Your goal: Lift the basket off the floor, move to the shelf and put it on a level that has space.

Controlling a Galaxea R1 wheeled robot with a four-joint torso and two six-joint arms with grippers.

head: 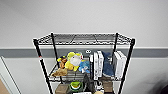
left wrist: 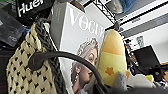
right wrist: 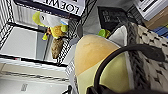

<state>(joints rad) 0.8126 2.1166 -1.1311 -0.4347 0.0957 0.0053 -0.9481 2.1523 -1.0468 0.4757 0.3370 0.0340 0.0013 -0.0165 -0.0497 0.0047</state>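
The shelf [head: 40,60], a black wire rack, stands straight ahead against a pale wall. Its top level [head: 85,38] is a bare wire grid. The basket [left wrist: 22,72] shows very close in the left wrist view, cream chequered weave with a dark braided rim. In the right wrist view the basket [right wrist: 152,52] sits just as close, with the rack's tiers behind it. Inside it are a Vogue magazine [left wrist: 82,37] and a yellow plush [right wrist: 92,60]. A black handle [left wrist: 67,56] curves across the basket's rim.
The second tier holds plush toys [head: 71,61] and upright white books [head: 97,63]. A lower tier carries brown boxes [head: 62,88] and a green item [head: 75,85]. A white Loewe box [right wrist: 62,6] lies on the rack. A grey band [head: 20,53] runs along the wall.
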